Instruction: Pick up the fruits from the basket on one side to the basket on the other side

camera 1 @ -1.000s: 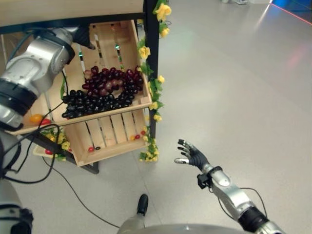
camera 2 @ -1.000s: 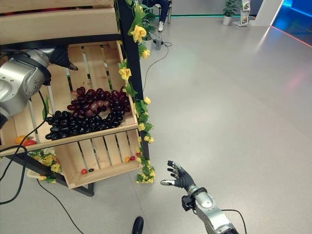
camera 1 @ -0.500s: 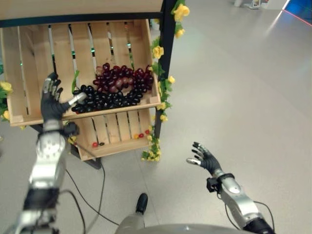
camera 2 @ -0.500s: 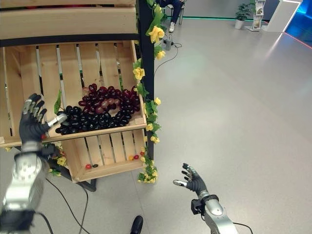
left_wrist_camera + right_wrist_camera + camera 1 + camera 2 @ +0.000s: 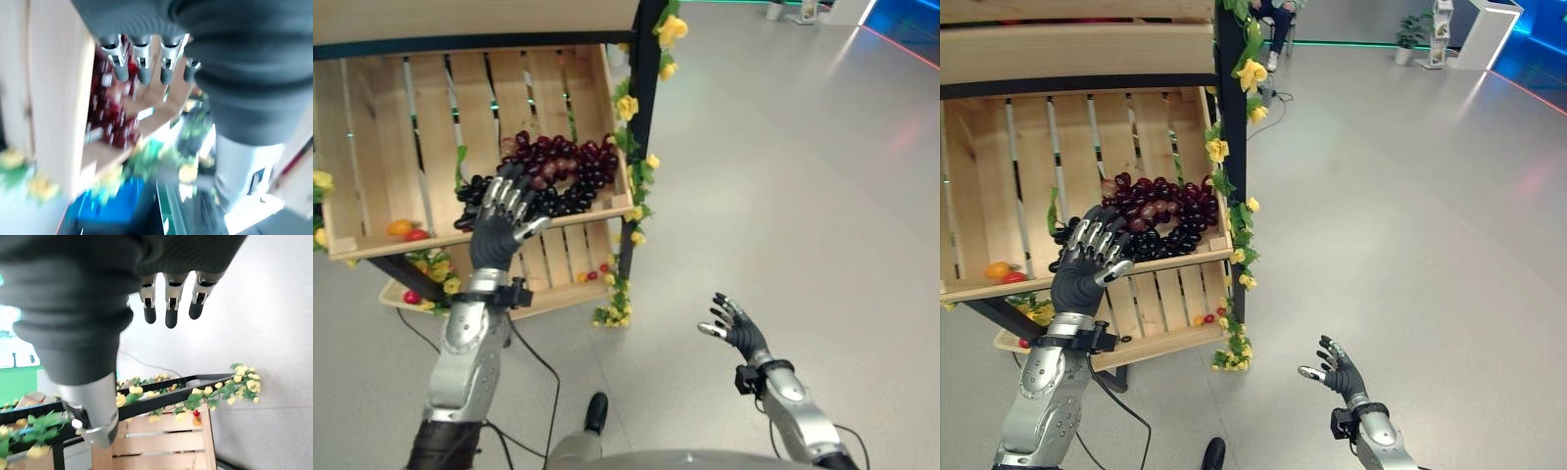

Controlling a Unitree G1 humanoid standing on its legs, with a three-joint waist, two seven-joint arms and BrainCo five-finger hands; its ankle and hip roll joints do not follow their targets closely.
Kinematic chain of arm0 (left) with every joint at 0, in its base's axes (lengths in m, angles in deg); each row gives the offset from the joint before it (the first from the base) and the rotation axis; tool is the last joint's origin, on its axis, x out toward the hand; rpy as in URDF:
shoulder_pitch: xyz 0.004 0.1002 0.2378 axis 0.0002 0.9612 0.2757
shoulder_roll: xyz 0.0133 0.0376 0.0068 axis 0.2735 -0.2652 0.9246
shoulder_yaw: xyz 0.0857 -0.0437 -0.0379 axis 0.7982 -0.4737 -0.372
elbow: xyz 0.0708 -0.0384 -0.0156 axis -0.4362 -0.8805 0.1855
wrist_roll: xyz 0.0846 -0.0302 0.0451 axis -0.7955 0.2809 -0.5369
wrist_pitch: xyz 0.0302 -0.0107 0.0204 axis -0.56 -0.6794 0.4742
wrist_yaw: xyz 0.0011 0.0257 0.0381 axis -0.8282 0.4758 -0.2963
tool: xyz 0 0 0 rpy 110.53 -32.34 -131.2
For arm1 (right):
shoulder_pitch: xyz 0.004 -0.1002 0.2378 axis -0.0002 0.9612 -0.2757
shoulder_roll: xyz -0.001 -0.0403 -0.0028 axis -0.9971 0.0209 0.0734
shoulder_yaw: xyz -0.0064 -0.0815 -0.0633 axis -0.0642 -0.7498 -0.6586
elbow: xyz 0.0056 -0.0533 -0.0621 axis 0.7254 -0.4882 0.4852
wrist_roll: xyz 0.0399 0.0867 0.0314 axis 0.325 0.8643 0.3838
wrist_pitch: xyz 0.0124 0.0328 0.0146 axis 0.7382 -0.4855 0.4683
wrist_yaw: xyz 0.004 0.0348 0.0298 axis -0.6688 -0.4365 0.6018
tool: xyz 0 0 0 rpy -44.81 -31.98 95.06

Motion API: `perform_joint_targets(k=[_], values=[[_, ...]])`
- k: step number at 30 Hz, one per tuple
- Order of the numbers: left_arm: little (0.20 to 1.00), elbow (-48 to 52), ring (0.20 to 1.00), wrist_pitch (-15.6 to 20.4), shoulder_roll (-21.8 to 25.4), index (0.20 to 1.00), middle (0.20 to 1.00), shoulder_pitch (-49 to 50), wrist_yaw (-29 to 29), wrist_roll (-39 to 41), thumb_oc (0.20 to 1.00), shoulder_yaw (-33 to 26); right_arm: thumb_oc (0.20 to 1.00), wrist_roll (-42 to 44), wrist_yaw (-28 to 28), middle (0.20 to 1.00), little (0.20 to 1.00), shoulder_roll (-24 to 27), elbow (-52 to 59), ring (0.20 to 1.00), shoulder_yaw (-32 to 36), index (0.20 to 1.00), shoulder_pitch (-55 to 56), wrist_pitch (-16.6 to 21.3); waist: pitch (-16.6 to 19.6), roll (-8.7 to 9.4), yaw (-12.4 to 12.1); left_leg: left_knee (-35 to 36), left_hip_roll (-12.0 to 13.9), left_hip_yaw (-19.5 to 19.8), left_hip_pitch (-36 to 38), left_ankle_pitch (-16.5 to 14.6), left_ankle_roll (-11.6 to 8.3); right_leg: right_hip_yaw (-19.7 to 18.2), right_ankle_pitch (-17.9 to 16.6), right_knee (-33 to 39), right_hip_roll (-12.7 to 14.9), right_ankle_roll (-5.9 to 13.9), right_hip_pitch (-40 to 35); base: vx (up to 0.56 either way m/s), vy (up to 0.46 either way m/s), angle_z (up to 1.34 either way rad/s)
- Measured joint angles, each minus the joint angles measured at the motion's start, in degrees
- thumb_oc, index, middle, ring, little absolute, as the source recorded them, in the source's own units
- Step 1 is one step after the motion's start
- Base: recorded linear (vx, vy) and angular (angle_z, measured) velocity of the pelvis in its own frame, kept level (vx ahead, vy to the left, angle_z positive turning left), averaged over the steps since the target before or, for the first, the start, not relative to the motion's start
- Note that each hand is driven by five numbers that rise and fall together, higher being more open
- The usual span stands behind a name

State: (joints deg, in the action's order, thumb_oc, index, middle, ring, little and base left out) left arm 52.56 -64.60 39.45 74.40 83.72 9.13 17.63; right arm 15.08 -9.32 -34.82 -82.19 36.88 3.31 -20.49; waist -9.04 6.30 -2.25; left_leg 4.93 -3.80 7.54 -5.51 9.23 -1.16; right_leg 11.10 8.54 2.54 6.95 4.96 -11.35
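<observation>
A slanted wooden crate on a black stand holds a bunch of red grapes above a bunch of black grapes, with an orange and a red fruit in its lower left corner. My left hand is open, fingers spread, held up in front of the crate's front lip at the left end of the black grapes, holding nothing. My right hand hangs open over the bare floor at the lower right, far from the crate. A lower wooden crate under the first holds a few small red and orange fruits.
A black post wound with yellow flowers and green leaves stands at the crate's right edge. A wooden shelf board overhangs the crate from above. Grey floor stretches to the right.
My left hand has swung right along the crate's front, from its left end to the black grapes. The right hand has barely moved. The camera has shifted a little.
</observation>
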Motion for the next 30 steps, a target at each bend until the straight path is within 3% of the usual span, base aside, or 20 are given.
perform_joint_targets(k=[5, 9, 10, 11, 12, 14, 15, 17, 18, 19, 20, 21, 24, 27, 29, 30], values=[[1.0, 0.6, 1.0, -1.5, 1.0, 1.0, 1.0, 1.0, -1.7, -0.1, 1.0, 2.4, 1.0, 0.0, -0.2, 1.0, 1.0, -0.8, 2.5, 1.0, 2.0, 1.0, 1.0, 0.0, -0.5, 0.7, 2.9, 0.0, 0.7, -2.7, 0.4, -0.2, 0.34, -2.8, 0.0, -1.4, 0.2, 0.27, 1.9, -0.11, 0.077, -0.34], [1.0, -0.2, 1.0, -2.0, 1.8, 1.0, 1.0, 1.7, -1.9, -0.7, 1.0, 2.8, 1.0, 0.0, -1.3, 1.0, 1.0, -1.8, 3.2, 1.0, 3.5, 1.0, 1.1, 0.1, -1.6, 1.15, 3.1, -0.1, 3.0, -8.7, 0.9, -0.9, 0.15, -4.8, -1.8, -3.2, 0.1, 0.67, 6.2, -0.3, 0.04, -1.02], [1.0, -0.2, 1.0, -0.7, 2.4, 1.0, 1.0, 2.5, -1.0, -1.3, 1.0, 1.2, 1.0, 0.0, -1.6, 1.0, 1.0, -2.4, 3.3, 1.0, 3.3, 1.0, -1.4, 0.2, -2.7, -0.29, 0.7, -0.1, 6.6, -15.5, 1.0, -0.9, 0.29, 0.8, -7.3, -2.2, -0.8, 0.67, 10.0, -0.19, 0.082, -2.1], [1.0, -0.5, 1.0, -0.7, 2.1, 1.0, 1.0, 2.2, -0.8, -1.5, 1.0, 0.3, 1.0, 0.0, -1.8, 1.0, 1.0, -2.3, 3.3, 1.0, 3.1, 1.0, -1.9, 0.2, -3.2, -0.63, -0.5, 0.0, 7.5, -16.1, 1.5, -1.8, 0.41, 4.5, -6.7, -2.3, -0.4, -0.18, 10.6, -0.13, 0.046, -2.07], [1.0, -3.1, 1.0, -1.0, 1.9, 1.0, 1.0, 0.8, -0.5, -2.5, 1.0, 0.6, 1.0, 0.0, -2.5, 1.0, 1.0, -2.1, 3.8, 1.0, 3.4, 1.0, -1.9, 0.3, -3.6, -1.24, 1.6, -0.4, 7.4, -16.1, 2.0, -2.1, 0.44, 6.2, -6.6, -3.5, 1.5, -0.27, 10.4, -0.09, 0.011, -0.79], [1.0, -5.3, 1.0, -2.0, 1.3, 1.0, 1.0, 0.0, 0.2, -2.8, 1.0, 2.3, 1.0, 0.0, -3.5, 1.0, 1.0, -2.2, 4.3, 1.0, 3.7, 1.0, -0.8, 0.6, -3.4, -1.47, 2.5, -0.5, 7.3, -17.4, 3.0, -2.5, -0.22, 6.3, -6.9, -5.0, 5.4, 0.6, 9.4, -0.11, -0.034, -0.45], [1.0, -5.7, 1.0, -2.3, 1.1, 1.0, 1.0, -0.3, 0.4, -2.9, 1.0, 2.9, 1.0, 0.0, -3.8, 1.0, 1.0, -2.2, 4.7, 1.0, 3.8, 1.0, -0.3, 0.6, -3.4, -1.5, 2.8, -0.9, 8.1, -19.3, 2.9, -2.4, -0.22, 6.6, -6.6, -6.1, 6.8, 0.43, 9.4, -0.15, -0.043, -0.85], [1.0, -6.8, 1.0, -3.4, 0.6, 1.0, 1.0, 0.1, 1.2, -2.9, 1.0, 3.5, 1.0, 0.0, -4.7, 1.0, 1.0, -2.3, 5.2, 1.0, 3.8, 1.0, 0.2, 0.6, -3.3, -1.22, 2.6, -1.9, 10.0, -22.0, 2.9, -2.4, -2.07, 8.8, -7.8, -7.2, 10.0, 0.87, 9.5, -0.13, -0.038, -0.9], [1.0, -7.4, 1.0, -3.6, 1.5, 1.0, 1.0, 0.6, 1.5, -2.9, 1.0, 3.4, 1.0, 0.0, -5.2, 1.0, 1.0, -2.8, 5.5, 1.0, 3.8, 1.0, 0.3, 0.6, -2.5, -0.01, 1.6, -2.4, 10.1, -24.1, 3.0, -2.3, -3.74, 10.2, -9.2, -5.9, 11.4, 4.33, 9.5, -0.11, -0.025, -0.92], [1.0, -8.2, 1.0, -3.6, 1.1, 1.0, 1.0, 0.8, 1.7, -2.9, 1.0, 3.1, 1.0, -0.1, -5.7, 1.0, 1.0, -2.6, 5.5, 1.0, 3.8, 1.0, -0.3, 0.5, -2.9, -0.61, 1.1, -2.8, 11.5, -26.0, 3.7, -2.4, -4.38, 12.9, -10.3, -5.8, 10.6, 6.54, 9.9, -0.12, -0.011, -1.4], [1.0, -9.1, 1.0, -3.9, -0.1, 1.0, 1.0, 2.3, 2.2, -2.9, 1.0, 1.7, 1.0, -0.3, -6.1, 1.0, 1.0, -1.9, 5.5, 1.0, 3.3, 1.0, -2.4, 0.3, -3.3, -3.02, -0.1, -2.7, 14.2, -27.6, 5.2, -3.0, -5.04, 16.4, -12.2, -6.6, 8.5, 3.87, 11.2, -0.11, -0.025, -1.88], [1.0, -10.6, 1.0, -4.5, -0.9, 1.0, 1.0, 3.6, 2.4, -2.9, 1.0, 1.3, 1.0, -0.6, -6.7, 1.0, 1.0, -1.6, 6.1, 1.0, 3.6, 1.0, -3.8, 0.6, -2.9, -4.77, 0.1, -2.6, 14.6, -26.7, 7.2, -4.7, -5.29, 19.7, -13.1, -5.7, 7.6, 1.33, 11.9, -0.16, -0.06, -1.85], [1.0, -12.0, 1.0, -4.6, -4.0, 1.0, 1.0, 2.8, 3.2, -2.9, 1.0, 1.2, 1.0, -0.9, -7.7, 1.0, 1.0, 1.5, 6.4, 1.0, 3.6, 1.0, -5.1, 0.7, -1.3, -6.86, 0.2, -4.1, 18.3, -32.0, 10.0, -6.0, -6.87, 30.4, -10.7, -11.3, 10.2, -0.72, 13.5, -0.13, -0.194, -1.44], [1.0, -12.6, 1.0, -4.5, -5.3, 1.0, 1.0, 2.0, 3.8, -2.9, 1.0, 1.3, 1.0, -1.1, -8.0, 1.0, 1.0, 2.2, 7.0, 1.0, 4.5, 1.0, -3.3, 0.7, -0.6, -7.04, 3.2, -6.4, 19.8, -32.7, 10.0, -6.7, -7.42, 27.3, -8.2, -14.9, 8.9, -0.64, 15.9, -0.07, -0.259, -0.5], [1.0, -13.1, 1.0, -4.5, -5.6, 1.0, 1.0, 2.1, 4.3, -2.9, 1.0, 1.3, 1.0, -1.1, -8.6, 1.0, 1.0, 2.2, 7.1, 1.0, 4.8, 1.0, -2.7, 0.7, -0.6, -7.67, 2.9, -6.8, 20.6, -34.2, 11.1, -7.0, -6.29, 23.9, -8.3, -14.3, 7.5, -1.14, 16.1, -0.07, -0.209, -0.68], [1.0, -13.8, 1.0, -4.3, -5.9, 1.0, 1.0, 1.5, 4.6, -2.9, 1.0, 1.9, 1.0, -1.2, -8.7, 1.0, 1.0, 2.7, 7.4, 1.0, 5.0, 1.0, -1.8, 0.8, -0.2, -8.18, 4.6, -7.7, 20.9, -34.2, 11.9, -6.9, -6.08, 22.1, -8.0, -14.0, 6.4, -1.21, 16.6, -0.03, -0.189, -0.49]])
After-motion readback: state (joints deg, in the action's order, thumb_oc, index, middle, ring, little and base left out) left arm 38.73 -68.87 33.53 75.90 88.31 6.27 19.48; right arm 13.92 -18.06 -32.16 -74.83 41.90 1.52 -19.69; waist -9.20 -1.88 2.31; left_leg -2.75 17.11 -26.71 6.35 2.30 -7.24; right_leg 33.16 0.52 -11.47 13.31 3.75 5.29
